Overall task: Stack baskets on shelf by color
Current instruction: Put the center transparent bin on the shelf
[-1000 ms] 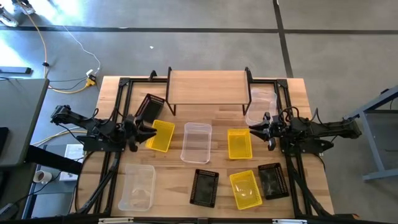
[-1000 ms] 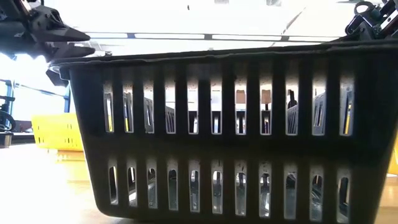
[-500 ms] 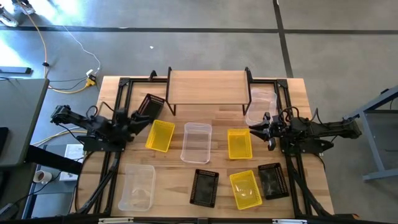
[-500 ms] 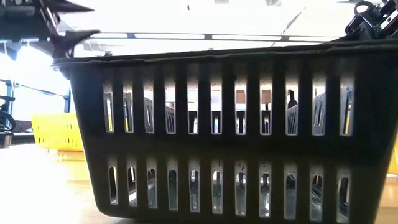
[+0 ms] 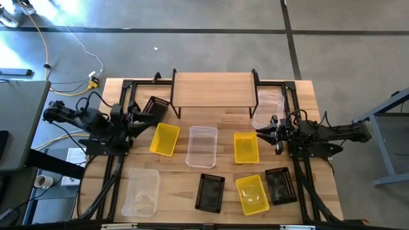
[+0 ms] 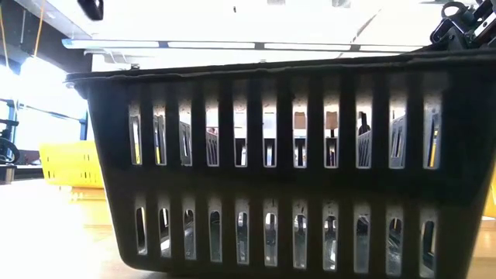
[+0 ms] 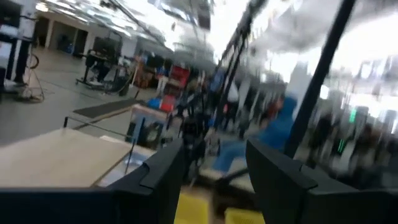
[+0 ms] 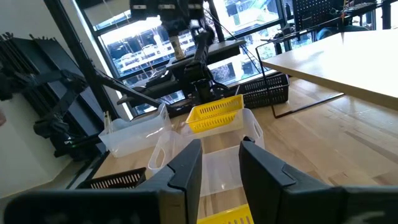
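From above I see my left gripper just beside a yellow basket, with the empty shelf beyond it. My right gripper sits beside another yellow basket.

Low down, a black basket fills the frame.

Left wrist: fingers parted, empty.

Right wrist: jaws slightly apart, clear basket ahead.

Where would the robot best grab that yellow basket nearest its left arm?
Probably by a thin rim wall of the yellow basket, with the left gripper coming from above, one finger inside and one outside. It lies open side up, its far end right by the black basket; the left-hand long wall is the nearer one.
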You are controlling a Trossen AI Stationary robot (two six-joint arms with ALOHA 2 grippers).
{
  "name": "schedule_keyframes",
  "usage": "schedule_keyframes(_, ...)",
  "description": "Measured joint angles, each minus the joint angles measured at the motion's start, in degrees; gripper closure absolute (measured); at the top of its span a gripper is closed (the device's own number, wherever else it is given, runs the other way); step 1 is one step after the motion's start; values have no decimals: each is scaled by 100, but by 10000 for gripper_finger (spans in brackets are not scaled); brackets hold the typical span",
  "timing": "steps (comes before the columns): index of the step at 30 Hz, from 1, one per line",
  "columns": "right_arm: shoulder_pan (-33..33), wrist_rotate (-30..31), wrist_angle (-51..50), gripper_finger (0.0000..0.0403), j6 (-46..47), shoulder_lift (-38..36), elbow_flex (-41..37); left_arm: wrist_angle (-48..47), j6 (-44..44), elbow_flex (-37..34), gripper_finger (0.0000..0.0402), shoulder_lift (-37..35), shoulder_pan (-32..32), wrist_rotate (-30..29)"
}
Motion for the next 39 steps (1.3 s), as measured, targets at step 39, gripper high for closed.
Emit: schedule_keyframes(39, 2, 2, 0, 311, -1, 0, 0, -2300, 550, 2993, 238, 5652, 627, 2435)
